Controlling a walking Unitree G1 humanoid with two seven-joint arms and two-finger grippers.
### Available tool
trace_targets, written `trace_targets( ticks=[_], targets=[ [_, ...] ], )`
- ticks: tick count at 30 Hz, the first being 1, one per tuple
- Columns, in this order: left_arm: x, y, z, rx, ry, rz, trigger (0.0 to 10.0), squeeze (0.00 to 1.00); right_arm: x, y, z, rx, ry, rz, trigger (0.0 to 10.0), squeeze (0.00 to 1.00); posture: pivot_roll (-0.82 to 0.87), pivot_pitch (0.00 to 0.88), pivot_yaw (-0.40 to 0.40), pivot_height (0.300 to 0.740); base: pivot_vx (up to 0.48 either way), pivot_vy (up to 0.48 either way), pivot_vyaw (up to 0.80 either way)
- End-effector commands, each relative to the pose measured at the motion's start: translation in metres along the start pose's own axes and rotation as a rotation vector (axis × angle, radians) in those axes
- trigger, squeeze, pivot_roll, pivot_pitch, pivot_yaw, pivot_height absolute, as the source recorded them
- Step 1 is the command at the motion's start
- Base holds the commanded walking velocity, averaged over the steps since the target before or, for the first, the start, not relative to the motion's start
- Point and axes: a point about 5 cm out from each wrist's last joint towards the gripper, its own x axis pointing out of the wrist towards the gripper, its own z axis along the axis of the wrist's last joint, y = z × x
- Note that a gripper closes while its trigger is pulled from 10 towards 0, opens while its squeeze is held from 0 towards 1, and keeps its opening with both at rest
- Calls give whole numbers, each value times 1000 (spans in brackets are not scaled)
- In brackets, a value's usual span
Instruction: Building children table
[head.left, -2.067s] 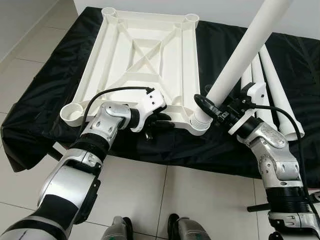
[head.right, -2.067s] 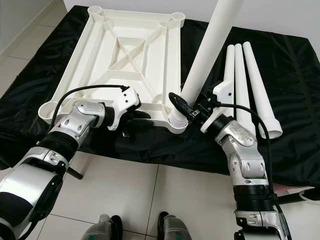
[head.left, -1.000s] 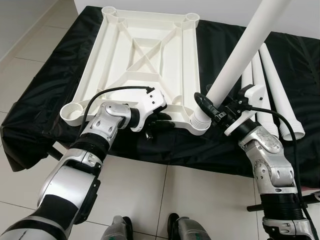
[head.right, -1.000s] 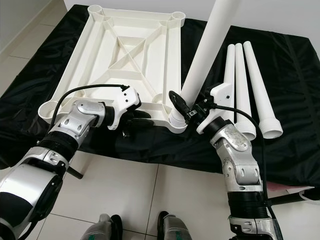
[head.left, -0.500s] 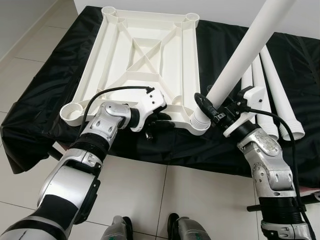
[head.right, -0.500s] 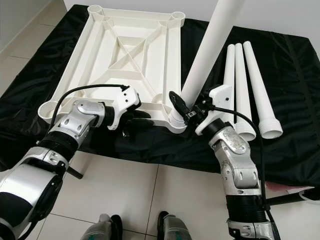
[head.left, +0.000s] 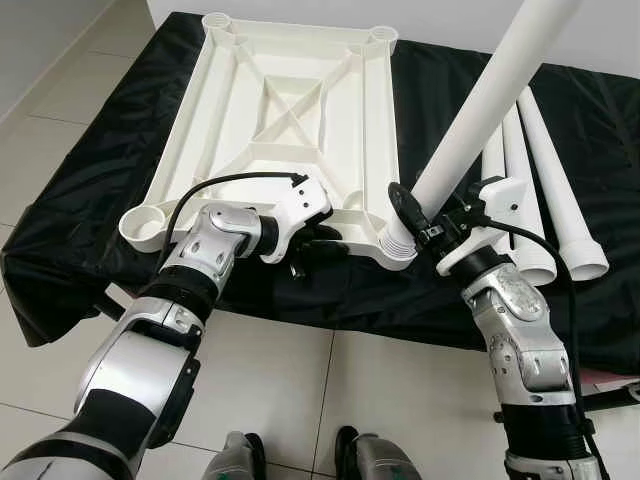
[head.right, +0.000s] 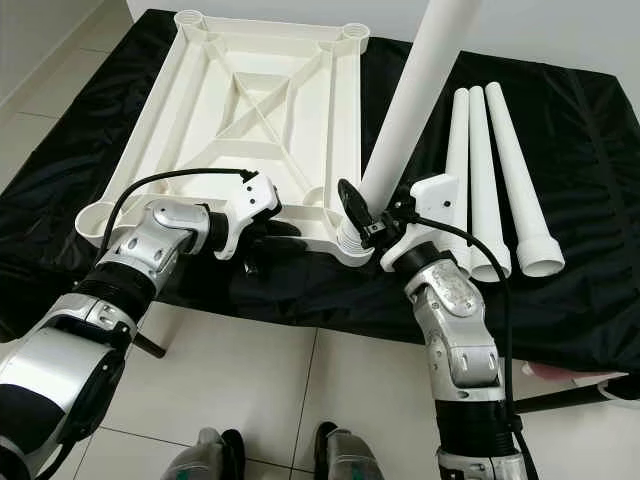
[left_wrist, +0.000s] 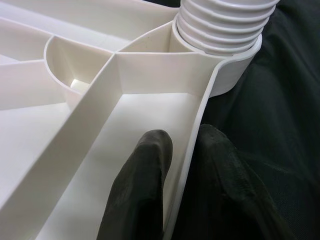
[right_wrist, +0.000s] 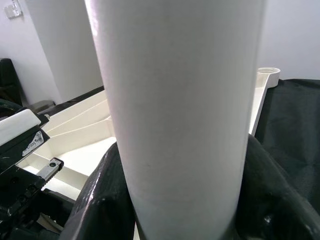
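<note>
Black cloth (head.left: 90, 190) covers the work surface; the upturned tabletop (head.left: 290, 110) lies on it. We judge the step as seating a leg (head.left: 480, 110) in the near right corner socket (head.left: 400, 250). Right gripper (head.left: 425, 225) is clamped on the leg's lower end; left gripper (left_wrist: 185, 165) pinches the tabletop's near rim. Three spare legs (head.right: 490, 170) lie right. Next move calls for turning the threaded end home.

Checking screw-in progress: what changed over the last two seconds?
The right gripper, shut on the leg, rolled its wrist, and its forearm swung in toward the robot's middle; the leg stayed seated in the corner socket. The left gripper kept clamping the tabletop rim; the spare legs stayed put.
</note>
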Motion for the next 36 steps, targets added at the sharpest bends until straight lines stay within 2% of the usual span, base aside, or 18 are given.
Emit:
trace_targets(
  ticks=[1,14,31,36],
  targets=[
    [0,4,0,-26,-24,87,10000,0,0,21,-21,78,85,69,10000,0,-66,219,5,740,0,0,0],
    [0,4,1,-24,-25,87,10000,0,1,23,-18,31,51,-75,10000,0,-66,217,5,740,0,0,0],
    [1,2,0,-25,-26,78,10000,0,2,25,-23,-15,81,-284,10000,0,-66,206,2,740,0,0,0],
    [1,2,0,-25,-26,77,10000,0,2,25,-23,-16,85,-297,10000,0,-66,205,2,740,0,0,0]
  ],
)
